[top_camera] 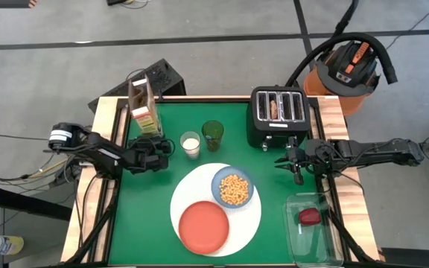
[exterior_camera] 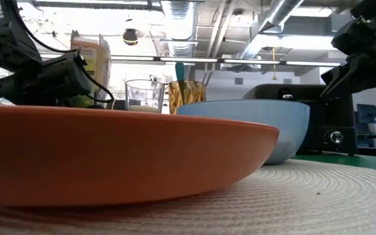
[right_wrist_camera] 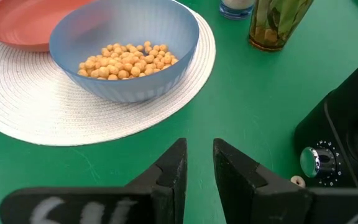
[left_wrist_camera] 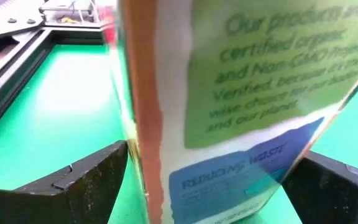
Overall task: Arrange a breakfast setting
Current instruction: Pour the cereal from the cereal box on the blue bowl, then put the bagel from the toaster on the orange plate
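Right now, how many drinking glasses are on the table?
2: a clear glass of milk and a green glass, side by side behind the white plate, left of the toaster. None seem hidden.
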`<state>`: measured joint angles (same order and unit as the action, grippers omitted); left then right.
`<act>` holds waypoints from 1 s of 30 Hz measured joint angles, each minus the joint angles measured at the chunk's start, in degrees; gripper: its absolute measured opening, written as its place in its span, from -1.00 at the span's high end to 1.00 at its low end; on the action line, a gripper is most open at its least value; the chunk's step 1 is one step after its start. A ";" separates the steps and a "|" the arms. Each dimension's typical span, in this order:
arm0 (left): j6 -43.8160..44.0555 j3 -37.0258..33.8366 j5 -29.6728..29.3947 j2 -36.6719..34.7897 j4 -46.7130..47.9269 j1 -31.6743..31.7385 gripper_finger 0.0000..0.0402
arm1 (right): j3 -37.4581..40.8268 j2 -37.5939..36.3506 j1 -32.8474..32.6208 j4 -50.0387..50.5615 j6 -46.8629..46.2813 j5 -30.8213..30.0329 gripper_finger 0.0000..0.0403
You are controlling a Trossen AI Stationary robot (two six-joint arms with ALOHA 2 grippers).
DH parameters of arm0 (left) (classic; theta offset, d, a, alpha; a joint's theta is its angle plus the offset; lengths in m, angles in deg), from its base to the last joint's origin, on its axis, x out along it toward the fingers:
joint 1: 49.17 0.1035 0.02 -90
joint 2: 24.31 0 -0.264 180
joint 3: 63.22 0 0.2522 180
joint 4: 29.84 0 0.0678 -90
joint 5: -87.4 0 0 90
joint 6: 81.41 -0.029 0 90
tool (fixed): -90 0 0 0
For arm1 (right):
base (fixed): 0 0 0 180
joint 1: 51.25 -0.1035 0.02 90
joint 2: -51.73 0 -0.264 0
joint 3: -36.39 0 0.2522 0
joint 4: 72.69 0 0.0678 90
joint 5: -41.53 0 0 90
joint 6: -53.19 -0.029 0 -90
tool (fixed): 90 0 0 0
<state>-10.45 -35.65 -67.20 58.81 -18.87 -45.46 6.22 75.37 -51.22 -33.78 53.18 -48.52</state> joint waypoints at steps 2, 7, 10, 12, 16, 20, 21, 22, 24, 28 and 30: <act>0.24 0.00 0.28 -1.26 2.07 0.00 -0.88 | 0.00 0.00 -0.02 0.00 0.00 0.00 0.49; 0.00 0.00 2.68 -4.06 5.20 0.00 -0.89 | 0.00 0.00 0.00 0.00 0.00 0.00 0.49; -0.46 0.02 6.18 -5.14 6.79 -0.02 -0.89 | 0.00 0.01 0.00 0.00 0.00 0.00 0.49; -0.07 0.02 7.56 -5.64 7.85 -0.01 -0.89 | 0.00 0.02 -0.02 0.00 0.00 0.00 0.49; 0.09 0.02 8.67 -7.02 8.54 -1.08 -0.89 | 0.00 0.01 -0.02 0.00 0.00 0.00 0.49; 0.14 0.02 11.00 -8.88 10.36 -2.63 -0.89 | 0.00 0.02 -0.02 0.00 0.00 0.00 0.49; 0.41 0.02 11.63 -9.38 11.13 -3.04 -0.89 | 0.00 0.00 -0.01 0.00 0.00 0.00 0.49; 1.13 0.02 12.16 -9.93 12.18 -3.46 -0.89 | 0.00 0.00 -0.02 0.00 0.00 0.00 0.49; 2.98 0.02 13.16 -11.01 14.42 -4.20 -0.89 | 0.00 0.02 -0.01 0.00 0.00 0.00 0.49; 5.21 0.02 14.89 -13.08 17.51 -5.50 -0.89 | 0.00 0.01 -0.01 0.00 0.00 0.00 0.49; 5.31 0.02 16.66 -13.98 17.94 -6.16 -0.89 | 0.00 0.00 -0.02 0.00 0.00 0.00 0.49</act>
<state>-5.14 -35.63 -50.54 44.83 -0.93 -51.62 6.22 75.37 -51.24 -33.78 53.18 -48.52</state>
